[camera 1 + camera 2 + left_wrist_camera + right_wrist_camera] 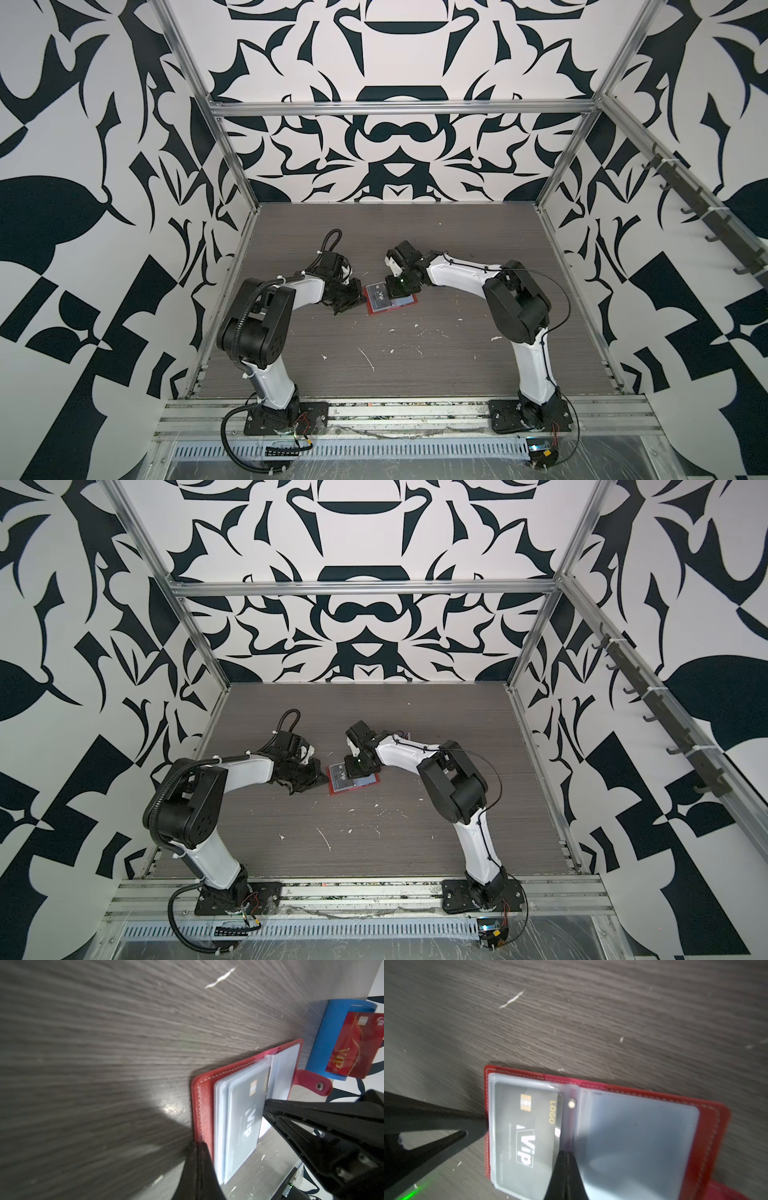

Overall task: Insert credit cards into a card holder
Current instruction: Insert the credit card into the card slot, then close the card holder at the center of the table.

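The red card holder [374, 313] lies open on the table, its clear sleeves facing up [710, 1126]. A grey credit card [527, 1126] marked VIP sits in the sleeve on one page [379, 298], its edge near the spine. My left gripper [198, 1144] is shut, and its tip rests against the holder's outer cover edge [361, 301]. My right gripper [565, 1152] is shut with nothing between its fingers. Its tip sits by the spine, against the grey card's edge [391, 293]. A red credit card [357, 1043] stands in a blue stand.
The blue stand [328, 1043] is just beyond the holder's snap tab [311, 1082], close to the right arm. White scuffs and flecks [365, 357] dot the wood-grain table. Metal frame posts and patterned walls enclose the table.
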You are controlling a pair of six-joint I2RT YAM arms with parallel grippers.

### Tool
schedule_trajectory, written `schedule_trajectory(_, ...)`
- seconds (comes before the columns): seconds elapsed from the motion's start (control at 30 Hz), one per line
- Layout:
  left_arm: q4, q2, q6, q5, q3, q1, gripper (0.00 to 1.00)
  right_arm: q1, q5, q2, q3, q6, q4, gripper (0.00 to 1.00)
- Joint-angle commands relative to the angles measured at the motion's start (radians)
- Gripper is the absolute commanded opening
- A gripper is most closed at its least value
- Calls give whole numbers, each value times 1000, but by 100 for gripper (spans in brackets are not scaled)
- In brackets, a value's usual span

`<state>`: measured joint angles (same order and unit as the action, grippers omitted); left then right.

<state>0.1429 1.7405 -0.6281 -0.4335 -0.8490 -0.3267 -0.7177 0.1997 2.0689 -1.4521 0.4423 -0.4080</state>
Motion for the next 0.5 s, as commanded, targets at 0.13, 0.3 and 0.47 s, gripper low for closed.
schedule_trajectory(0.13,63,-58,11,93,26,-3,4,2,-204,-105,19,-2,-36,4)
schedule_trajectory(0.3,41,-75,3,100,39,-3,21,3,-268,-87,8,-6,-88,6)
schedule_trajectory(0.47,6,-61,-15,75,54,-3,30,3,-282,-57,2,-6,-113,8)
